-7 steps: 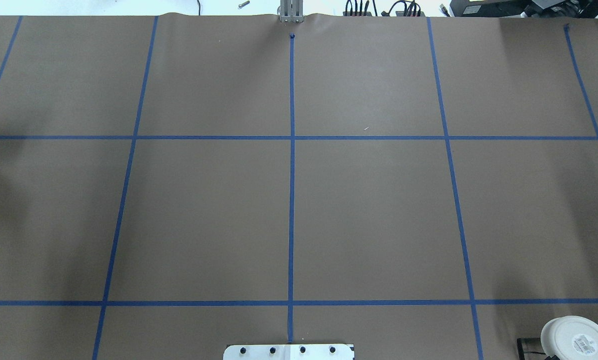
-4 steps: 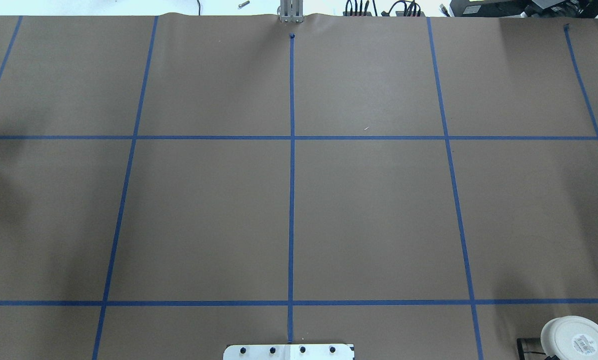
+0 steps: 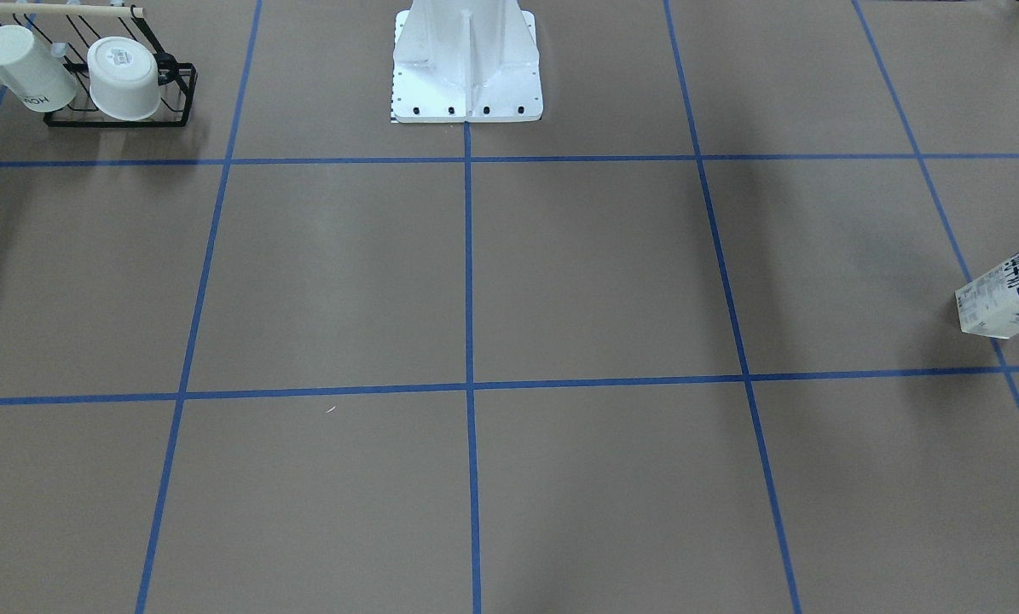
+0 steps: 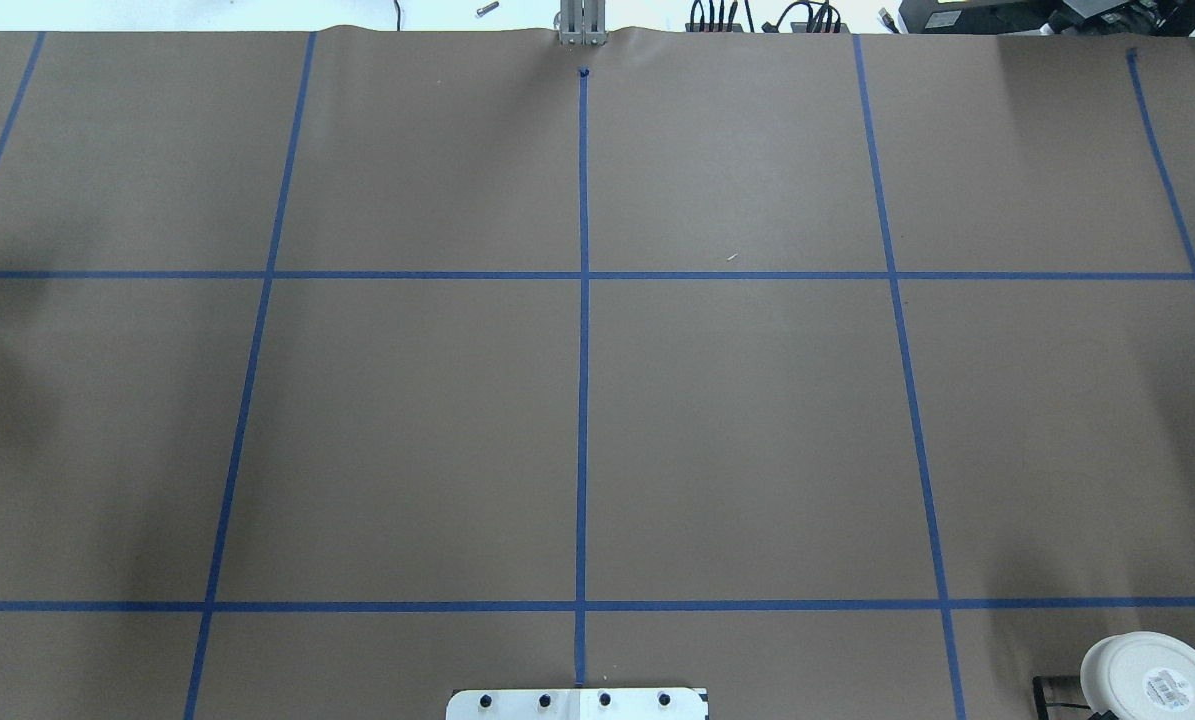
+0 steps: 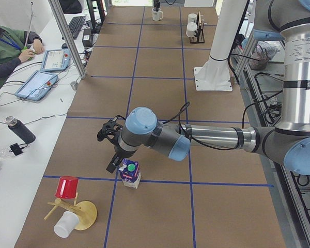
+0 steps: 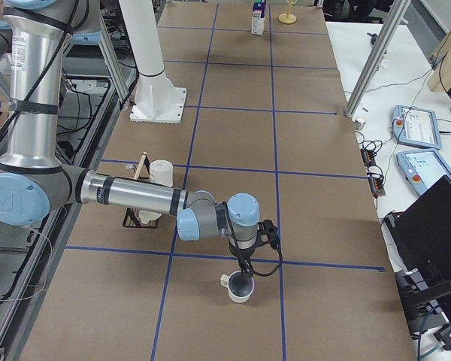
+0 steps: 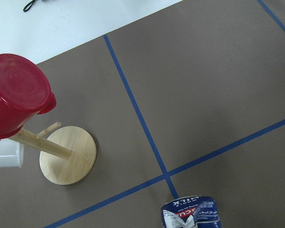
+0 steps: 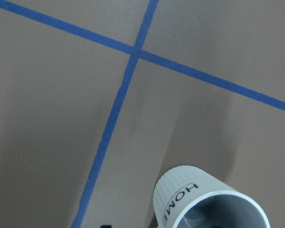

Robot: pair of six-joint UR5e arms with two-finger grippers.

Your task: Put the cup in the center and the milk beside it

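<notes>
Exterior left view: left claw (image 5: 113, 163) is hanging just above milk carton (image 5: 130, 174) standing on tape line (image 5: 160, 182); exterior right view: right claw (image 6: 245, 275) is hanging over upright cup (image 6: 239, 289); cannot tell if either claw is closed

Light is diffuse, from above, and even in all views. The brown paper table surface (image 4: 757, 420) is matte, with no glare; the white strip beyond its far edge in the overhead view is washed out. Shadows are soft and broad: dark patches at that view's left edge and lower right, and a blurred one beside the dark-blue-and-white milk carton (image 3: 1005, 294). The white ribbed mug (image 8: 206, 202) is slightly soft, its lettering legible.
</notes>
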